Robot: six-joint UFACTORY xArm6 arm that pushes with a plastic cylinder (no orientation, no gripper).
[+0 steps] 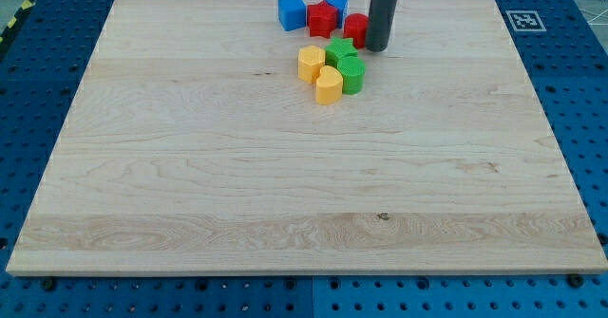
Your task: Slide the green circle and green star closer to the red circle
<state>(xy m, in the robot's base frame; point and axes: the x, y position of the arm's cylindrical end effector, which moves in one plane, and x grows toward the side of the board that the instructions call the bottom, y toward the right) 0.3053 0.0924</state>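
Note:
The green star (340,51) and the green circle (352,74) sit together near the view's top centre, the circle just below the star. The red circle (355,28) is just above the green star, very close to it and partly hidden by my rod. My tip (376,47) rests on the board right beside the red circle's right side and to the upper right of the green star.
A yellow hexagon (311,63) and another yellow block (329,86) touch the green pair on the left. A red star (323,18), a blue cube (292,12) and a second blue block (336,4) lie along the top edge. The wooden board (190,185) lies on a blue perforated table.

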